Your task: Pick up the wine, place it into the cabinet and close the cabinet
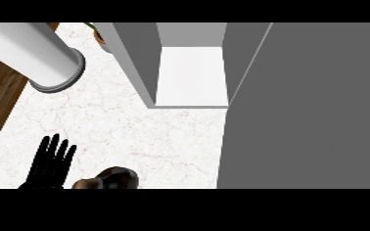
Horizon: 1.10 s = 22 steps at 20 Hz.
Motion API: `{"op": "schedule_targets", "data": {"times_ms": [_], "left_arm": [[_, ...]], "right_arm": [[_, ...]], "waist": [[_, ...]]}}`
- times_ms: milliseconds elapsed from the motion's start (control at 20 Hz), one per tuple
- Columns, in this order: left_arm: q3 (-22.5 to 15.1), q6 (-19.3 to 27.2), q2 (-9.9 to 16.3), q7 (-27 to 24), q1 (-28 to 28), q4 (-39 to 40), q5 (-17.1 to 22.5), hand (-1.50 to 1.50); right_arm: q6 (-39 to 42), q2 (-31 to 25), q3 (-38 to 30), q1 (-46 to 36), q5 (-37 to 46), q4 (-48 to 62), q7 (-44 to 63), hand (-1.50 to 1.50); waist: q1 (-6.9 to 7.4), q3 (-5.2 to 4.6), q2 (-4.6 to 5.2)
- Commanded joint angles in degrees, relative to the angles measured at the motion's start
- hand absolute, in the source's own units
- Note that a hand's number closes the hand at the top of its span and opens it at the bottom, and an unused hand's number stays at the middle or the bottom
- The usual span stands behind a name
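i see the wine [108, 178] low in my head view, at the bottom edge of the bench [145, 137], a dark brown rounded shape with a lighter brown part poking out to its left. it is cut off by the lower edge, so i can't tell whether it stands upright or lies over. it sits on the pale marbled bench top, just beside my left hand [51, 164] but apart from it, with a strip of bench showing between them.

my left hand is at the lower left, black fingers straight and pointing up the view, released and holding nothing. my right hand does not show anywhere in this view, so i can say nothing of it.

further up the bench, well apart from the wine, is the cabinet [192, 76]. it stands open, and i look down into a white inner floor framed by grey side walls. its grey door [296, 107] is swung out and fills the whole right side of my view from top to bottom, its edge running down to the right of the wine.

at the upper left a large white cylinder [43, 54] with a grey rim leans across the corner, over a strip of brown wood [11, 90] beside the bench. a small brown pot with a green leaf [98, 33] peeks out beside the cabinet's left wall.
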Motion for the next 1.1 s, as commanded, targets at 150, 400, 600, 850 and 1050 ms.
{"op": "schedule_targets", "data": {"times_ms": [150,400,600,850,1050], "left_arm": [[0.5,-5.1,0.7,-4.1,-0.4,5.0,0.6,-1.50],[2.7,-8.7,0.7,-9.6,0.0,12.5,2.1,-1.50],[-2.4,-5.0,-0.4,-9.7,0.5,10.1,0.3,-1.50],[0.2,-7.5,1.0,-11.2,-1.9,15.7,-0.2,-1.50],[-1.2,-6.5,-0.4,-14.8,-3.1,19.6,-1.7,-1.50]], "right_arm": [[0.5,-0.7,-3.0,0.2,-6.6,-8.1,4.9,-1.50],[0.7,0.7,-1.7,1.0,-3.8,-5.3,0.9,-1.50],[0.0,0.6,-0.1,0.5,-3.3,-8.4,5.0,-1.50],[-0.7,1.7,2.1,0.6,-0.8,-8.1,4.9,-1.50],[1.6,0.8,-1.4,3.8,-4.8,-8.9,1.9,-1.50]], "waist": [[0.04,0.02,0.00],[0.16,0.00,0.03],[0.14,0.01,0.00],[0.09,-0.01,0.02],[-0.12,0.02,0.02]]}}
